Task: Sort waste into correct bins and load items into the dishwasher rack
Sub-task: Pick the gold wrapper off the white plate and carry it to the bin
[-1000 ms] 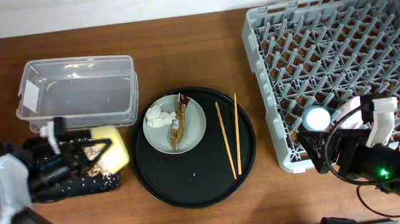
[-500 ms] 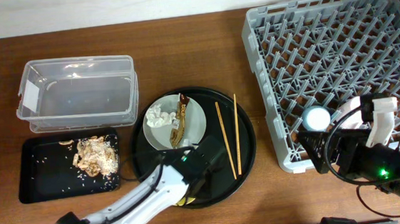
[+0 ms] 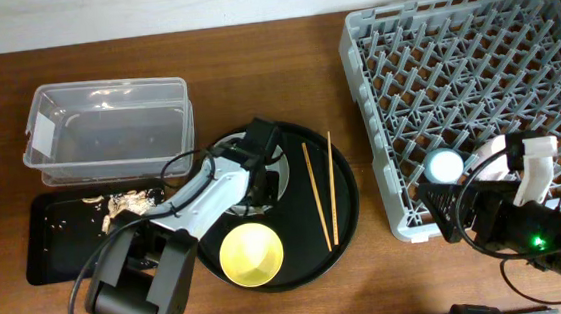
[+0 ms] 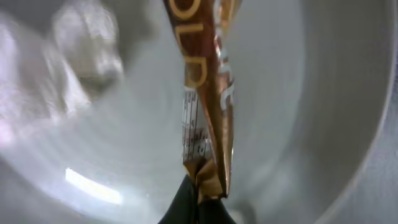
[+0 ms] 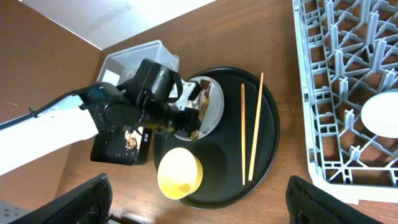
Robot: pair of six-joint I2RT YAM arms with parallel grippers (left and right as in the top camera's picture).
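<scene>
My left gripper [image 3: 261, 182] is down on the pale grey-green plate [image 3: 281, 169] on the large round black tray. In the left wrist view its dark jaws [image 4: 196, 208] are shut on the lower end of the brown-gold wrapper [image 4: 205, 106], which lies on the plate [image 4: 298, 124]. The white tissue [image 4: 87, 37] is a blur beside it. The yellow bowl [image 3: 252, 253] stands empty at the tray's front. Two chopsticks [image 3: 317, 196] lie to the right. Food scraps [image 3: 129, 201] lie in the black rectangular tray [image 3: 62, 244]. My right gripper [image 5: 211, 202] is open and empty, by the rack [image 3: 485, 81].
The clear tub [image 3: 108, 130] stands at the back left, behind the black rectangular tray. A blue cup [image 3: 443, 167] sits in the rack's front left corner. The large round black tray [image 3: 299, 261] lies between the bins and the rack. The pink cup is in the rack beside the blue cup.
My left arm has swung from over the black rectangular tray to the round tray. The yellow bowl now stands there, and the gripper has closed on the wrapper. The right arm has not moved.
</scene>
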